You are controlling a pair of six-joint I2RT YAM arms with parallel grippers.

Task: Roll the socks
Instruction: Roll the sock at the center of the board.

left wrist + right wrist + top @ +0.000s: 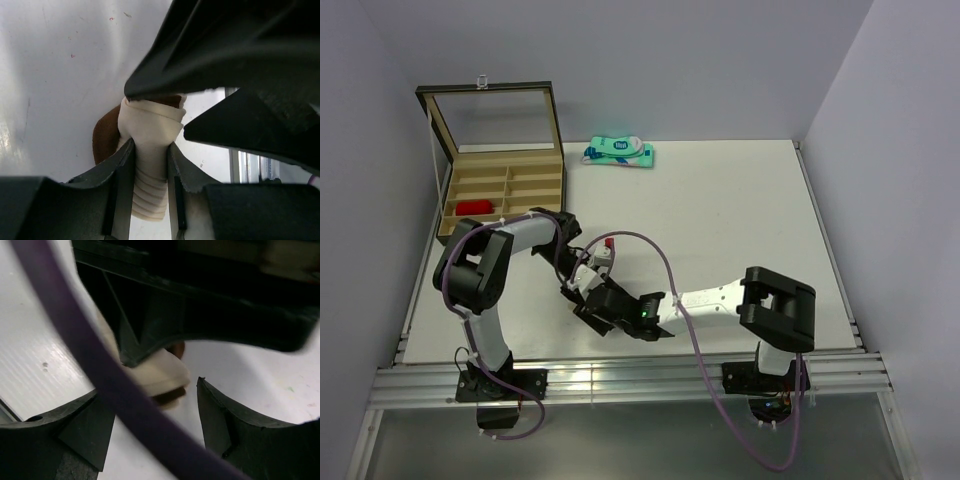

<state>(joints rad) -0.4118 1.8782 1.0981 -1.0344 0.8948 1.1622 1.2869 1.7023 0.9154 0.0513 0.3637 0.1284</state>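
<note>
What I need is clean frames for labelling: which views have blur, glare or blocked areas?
Top external: sharp, evenly lit, soft shadows. Left wrist: the cream sock is in focus in the left tool; the right tool above it is a dark blur. Right wrist: a blurred purple cable crosses the frame, with glare on the table.

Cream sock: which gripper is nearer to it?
Left. The left gripper is clamped on the cream sock; the right gripper is open beside its other end, not gripping.
</note>
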